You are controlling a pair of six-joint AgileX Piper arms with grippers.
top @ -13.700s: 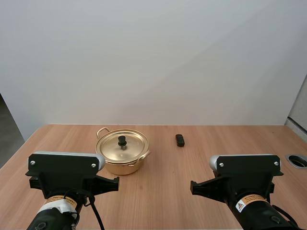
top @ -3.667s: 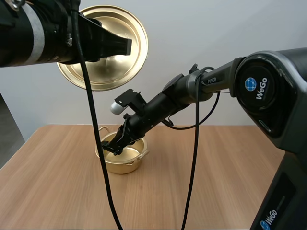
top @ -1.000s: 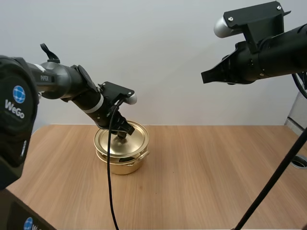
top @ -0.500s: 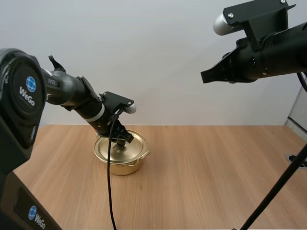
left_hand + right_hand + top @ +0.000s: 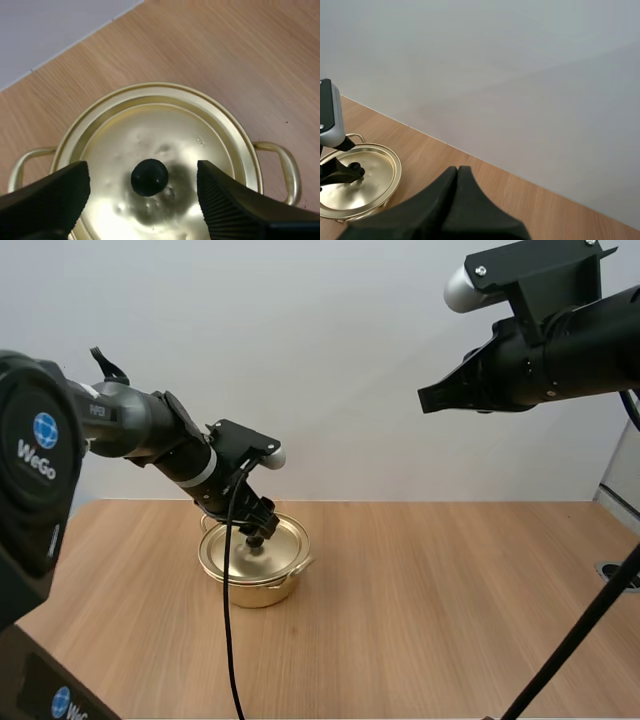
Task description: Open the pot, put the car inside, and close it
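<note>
The gold pot (image 5: pixel 254 580) stands on the table with its gold lid (image 5: pixel 255 549) seated on it, black knob (image 5: pixel 256 541) on top. My left gripper (image 5: pixel 256 530) hovers just above the knob, open. In the left wrist view its two fingers (image 5: pixel 45 200) stand wide apart on either side of the knob (image 5: pixel 149 177), not touching it, over the lid (image 5: pixel 165 135). My right gripper (image 5: pixel 425 400) is raised high above the table at the right, shut on nothing; its fingers (image 5: pixel 455 192) lie together as one dark wedge. The pot's inside is hidden by the lid.
The pot's two loop handles (image 5: pixel 285 167) stick out at its sides. The wooden table (image 5: pixel 450 610) stretches bare to the right and front of the pot. A round grommet hole (image 5: pixel 620 572) sits at the table's right edge.
My left gripper has let go of the lid's knob and opened wide. The lid now rests level on the pot. The right arm has moved up.
</note>
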